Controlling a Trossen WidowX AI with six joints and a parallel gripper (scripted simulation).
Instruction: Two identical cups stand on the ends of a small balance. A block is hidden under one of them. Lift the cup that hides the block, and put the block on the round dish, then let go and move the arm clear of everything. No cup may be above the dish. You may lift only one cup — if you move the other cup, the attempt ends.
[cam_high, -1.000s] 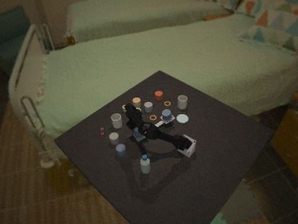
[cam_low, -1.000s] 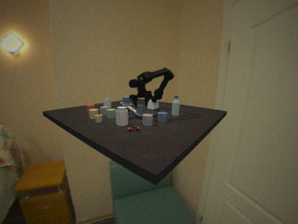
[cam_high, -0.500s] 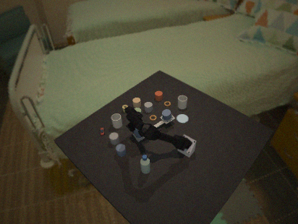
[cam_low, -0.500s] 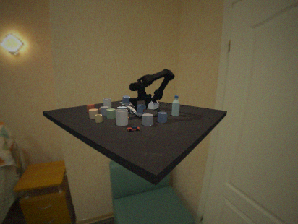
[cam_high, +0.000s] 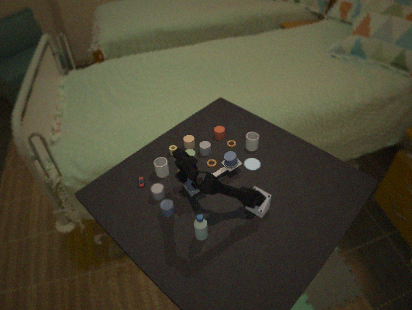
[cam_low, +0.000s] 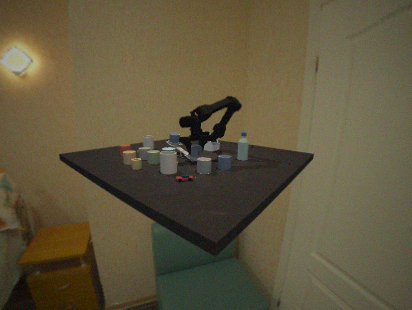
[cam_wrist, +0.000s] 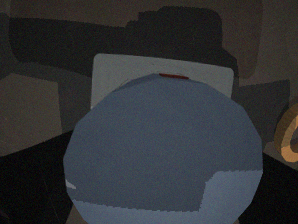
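A blue cup (cam_low: 196, 150) (cam_wrist: 162, 140) stands mouth down at the near end of the balance (cam_high: 219, 172) (cam_wrist: 120, 64). My gripper (cam_low: 195, 145) (cam_wrist: 161, 138) points down with its fingers on opposite sides of this cup and looks shut on it; the fingertips are hidden behind the cup's top in the wrist view. A thin red strip (cam_wrist: 173, 76) shows at the cup's edge; I cannot tell what it is. The matching blue cup (cam_high: 230, 159) (cam_low: 174, 137) stands on the other end. The round pale dish (cam_high: 252, 164) lies beside that end, with no cup above it.
A bottle (cam_high: 201, 228) (cam_low: 243, 148) stands on the arm's side. A white cup (cam_high: 161, 167) (cam_low: 168, 162), a grey cup (cam_high: 157, 191), a loose blue cup (cam_high: 167, 207) and a red toy car (cam_high: 141, 182) (cam_low: 184, 178) lie beyond the gripper. An orange ring (cam_high: 211, 163) lies near the beam.
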